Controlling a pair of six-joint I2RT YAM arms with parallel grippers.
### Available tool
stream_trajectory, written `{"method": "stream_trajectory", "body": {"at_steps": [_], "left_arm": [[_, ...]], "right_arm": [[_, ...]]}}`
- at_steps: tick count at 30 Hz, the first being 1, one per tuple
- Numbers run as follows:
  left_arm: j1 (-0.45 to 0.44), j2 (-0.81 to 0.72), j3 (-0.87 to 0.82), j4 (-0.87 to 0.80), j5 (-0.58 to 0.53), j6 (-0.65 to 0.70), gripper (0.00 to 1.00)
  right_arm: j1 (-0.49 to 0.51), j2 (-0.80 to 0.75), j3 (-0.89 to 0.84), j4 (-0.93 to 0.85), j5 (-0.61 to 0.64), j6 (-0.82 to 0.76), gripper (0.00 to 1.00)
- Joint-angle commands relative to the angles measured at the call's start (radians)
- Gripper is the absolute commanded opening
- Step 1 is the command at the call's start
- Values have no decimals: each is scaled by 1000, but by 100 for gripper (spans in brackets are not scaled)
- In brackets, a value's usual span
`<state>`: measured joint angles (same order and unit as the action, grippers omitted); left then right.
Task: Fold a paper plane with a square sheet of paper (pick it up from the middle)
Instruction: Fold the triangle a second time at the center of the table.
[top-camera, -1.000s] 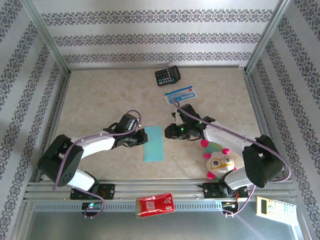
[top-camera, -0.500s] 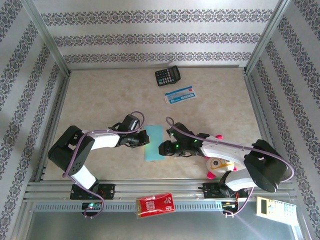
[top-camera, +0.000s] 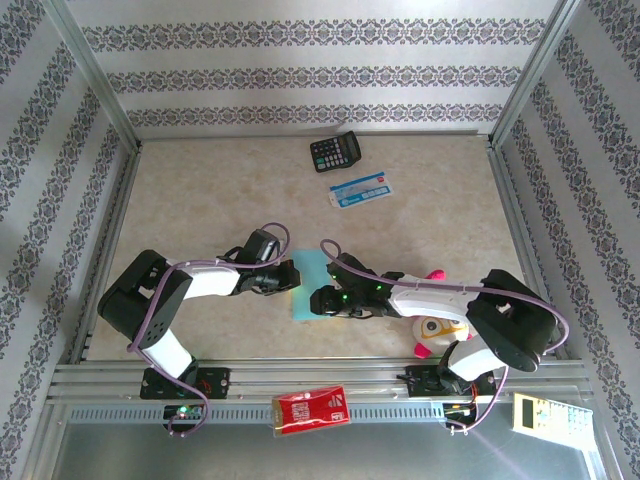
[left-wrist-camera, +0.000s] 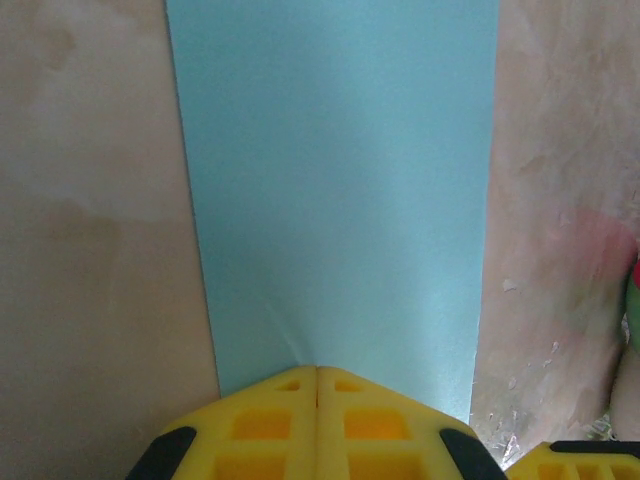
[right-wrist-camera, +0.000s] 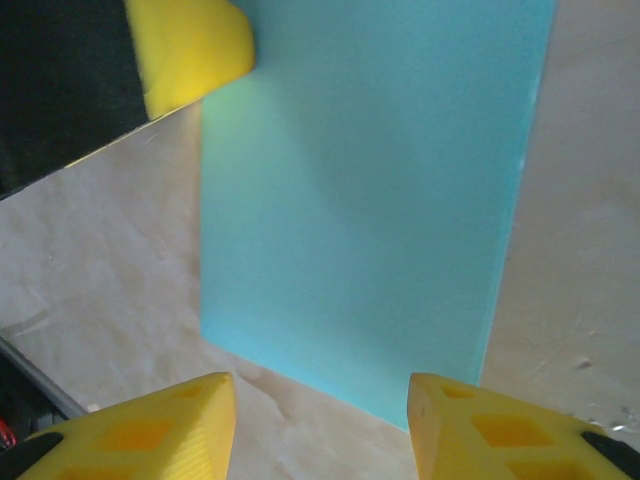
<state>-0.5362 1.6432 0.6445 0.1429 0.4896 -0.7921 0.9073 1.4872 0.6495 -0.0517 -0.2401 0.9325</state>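
Light turquoise sheet of paper (top-camera: 308, 268), folded to a narrow flat rectangle, lies on the beige tabletop (top-camera: 200, 190) directly between the two sets of fingers.

Left fingers (left-wrist-camera: 317, 385): closed, yellow pads together, nothing between them. Tips sit at the paper's left long edge (top-camera: 291, 277), the sheet (left-wrist-camera: 340, 200) stretching straight out ahead of them. Can't tell whether they press on it or hover just above it.

Right fingers (right-wrist-camera: 170, 420): open, gap a bit narrower than the paper strip. Tips are low at the paper's near right corner (top-camera: 318, 300), one on each side of the short edge (right-wrist-camera: 370, 200). Not gripping anything. A left fingertip shows at the far left edge of the sheet, ahead of them.

Pose: left arm has its elbow out to the left and its forearm low, reaching right. Right arm has its elbow out to the right and its forearm stretched low to the left, cable looping over the wrist.

Just behind the right fingers, beside the forearm: white-and-pink plush toy (top-camera: 437, 325). Well ahead of both: blue-and-white rectangular card (top-camera: 360, 190), then a black calculator (top-camera: 334, 152). Red packet (top-camera: 311, 410) on the front rail.
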Motion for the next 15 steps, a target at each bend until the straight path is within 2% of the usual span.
{"method": "stream_trajectory", "body": {"at_steps": [1,15], "left_arm": [[1,38,-34,-54,-28,9,0],[0,34,-36,-68,-25,18,0]], "right_arm": [[5,24,1,-16,44,-2,49],[4,89,54,45,15,-30,49]]}}
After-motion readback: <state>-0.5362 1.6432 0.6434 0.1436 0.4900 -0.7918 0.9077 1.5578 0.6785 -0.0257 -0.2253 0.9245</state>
